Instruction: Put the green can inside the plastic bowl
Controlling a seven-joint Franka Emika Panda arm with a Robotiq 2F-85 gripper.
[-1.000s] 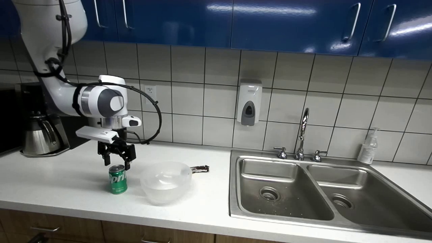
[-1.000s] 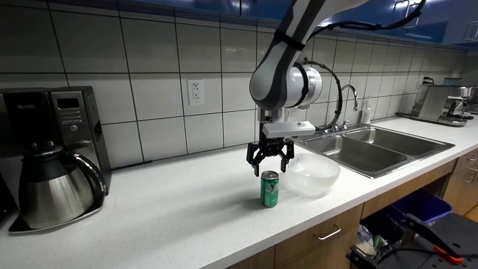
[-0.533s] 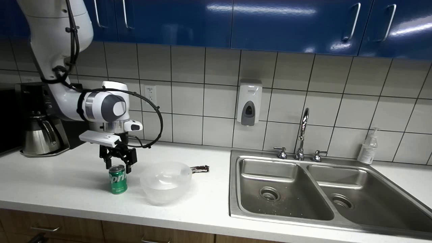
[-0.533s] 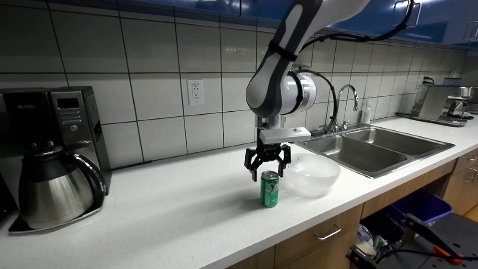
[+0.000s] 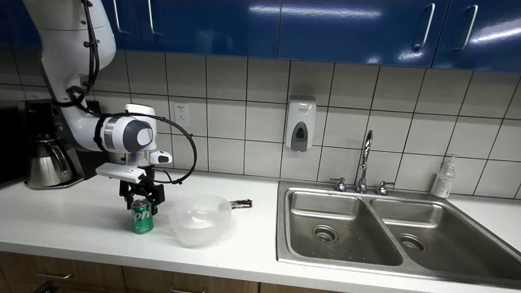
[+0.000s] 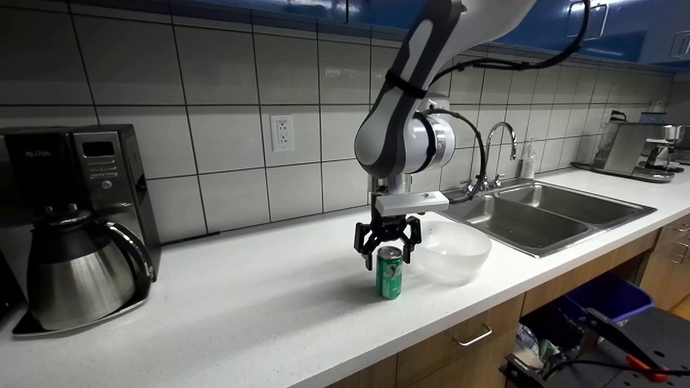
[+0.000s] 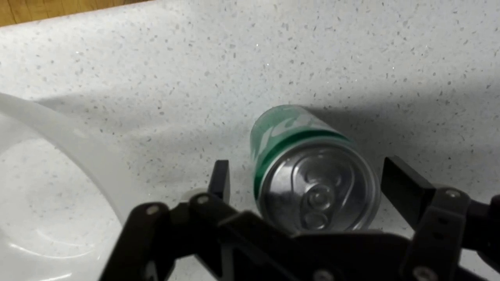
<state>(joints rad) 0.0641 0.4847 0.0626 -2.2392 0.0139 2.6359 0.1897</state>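
Slants the white Franka Panda arm down from the top edge in both exterior views, bends at the wrist and points the black Robotiq gripper straight down. Bows a black cable out in a loop beside the wrist and carries a white rectangular box level above the fingers. Holds the jaws wide apart, with one fingertip to each side of the silver lid of the green Sprite can. Shows bare speckled countertop between fingertip and lid on the left of the wrist view, at most a sliver on the right; cannot tell whether touching there. Has the can upright on that countertop, beneath the gripper, just beside the translucent plastic bowl and outside it. Has the bowl right way up, in an exterior view between the can and the stainless steel double sink
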